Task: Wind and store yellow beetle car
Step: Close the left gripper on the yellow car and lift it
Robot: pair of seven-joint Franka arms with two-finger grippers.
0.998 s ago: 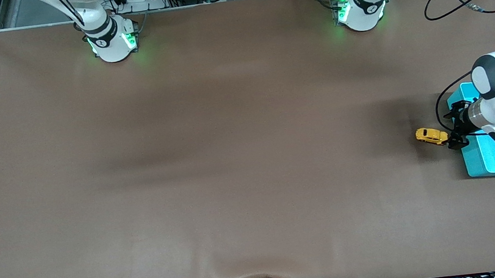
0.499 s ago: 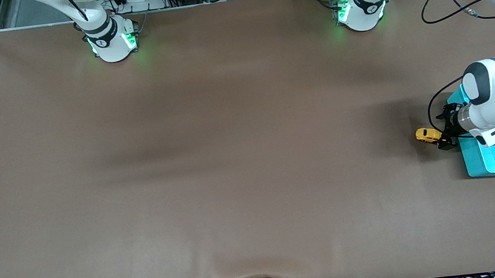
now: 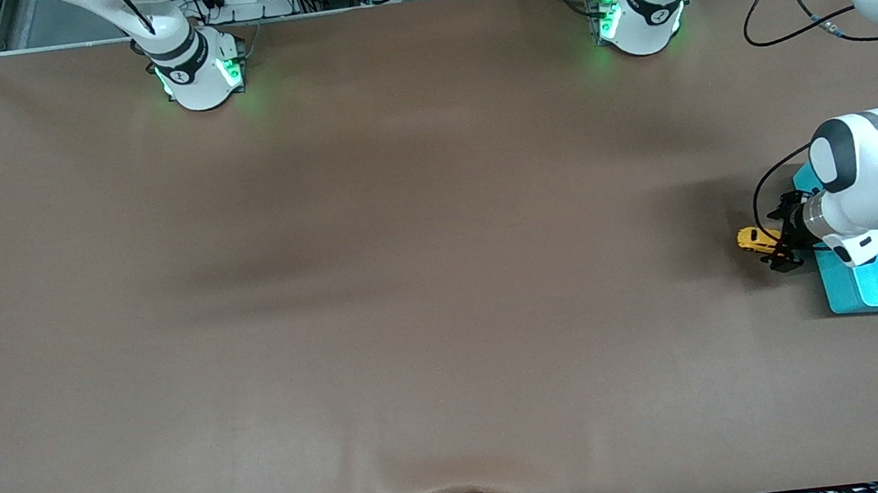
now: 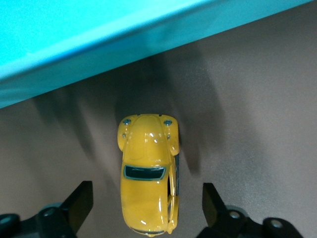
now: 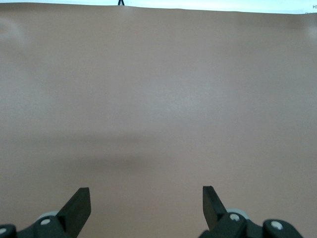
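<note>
Fingers of my left gripper [image 4: 143, 210] stand wide apart, one on each side of the yellow beetle car [image 4: 147, 173], with a clear gap to either flank; nothing is clasped. I judge this to be the approach before the grasp, so neither the winding nor the storing is done. The next move calls for pressing the jaws in squarely on the car's sides, then dragging it backward along the mat to wind it, and only after that lifting it over into the bin.

The car sits on its wheels on the brown table mat [image 3: 426, 281], its rear end between my fingers and its nose pointing toward the turquoise bin [image 4: 74, 44], which lies just beside it. In the front view my left gripper [image 3: 780, 247] covers part of the car [image 3: 752, 238], so I cannot tell there whether a finger brushes the body.

My right gripper [image 5: 146, 206] waits over bare mat at the right arm's end of the table, its fingers spread and holding nothing.
</note>
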